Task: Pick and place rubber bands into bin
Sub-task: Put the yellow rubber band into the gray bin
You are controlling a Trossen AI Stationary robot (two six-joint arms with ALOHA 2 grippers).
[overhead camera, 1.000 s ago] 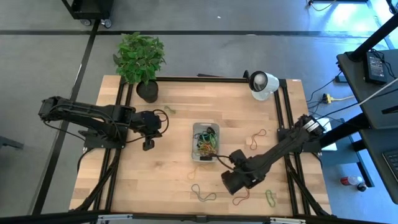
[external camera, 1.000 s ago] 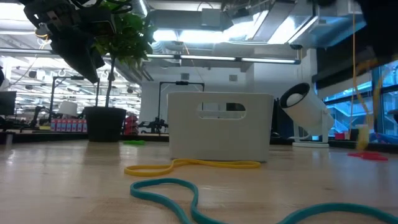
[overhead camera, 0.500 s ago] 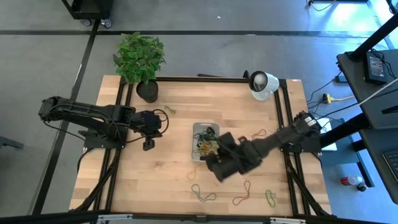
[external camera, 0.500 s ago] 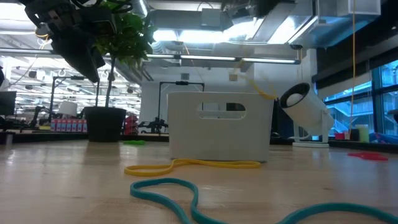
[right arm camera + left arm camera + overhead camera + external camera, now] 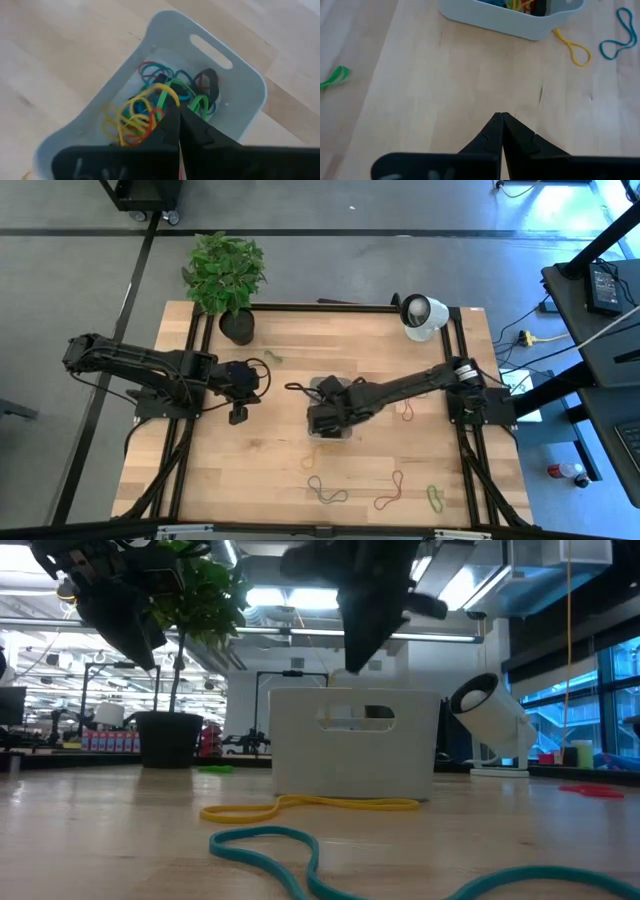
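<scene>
The bin [image 5: 240, 95] is a small grey-white tray in the middle of the table [image 5: 346, 383], with several coloured rubber bands piled inside it [image 5: 130, 125]. My right gripper [image 5: 176, 111] is directly above the bin [image 5: 325, 415], shut on a yellow rubber band. My left gripper [image 5: 501, 117] is shut and empty, above bare wood to the left of the bin [image 5: 239, 412]. Loose bands lie flat on the table: a yellow one [image 5: 308, 460], a teal one [image 5: 325, 490], a red one [image 5: 388, 492] and a green one [image 5: 435, 498]. My right gripper pinches a yellow rubber band between its two fingertips, at one end of the loop [image 5: 167, 92]. The fingers come from above, slanting down toward the bin. The loop curves away from the tips, and its far part lies among the bands in the bin.
A potted plant [image 5: 228, 275] stands at the far left corner and a white round lamp-like object [image 5: 422, 315] at the far right. Another red band [image 5: 410, 402] lies right of the bin, and a green one [image 5: 272, 357] lies near the plant. Bare wood lies between the left gripper and the bin.
My right gripper has moved from the near right part of the table toward the far left, ending over the bin. It carried the yellow band, which hung below it on the way. The left arm has kept still.
</scene>
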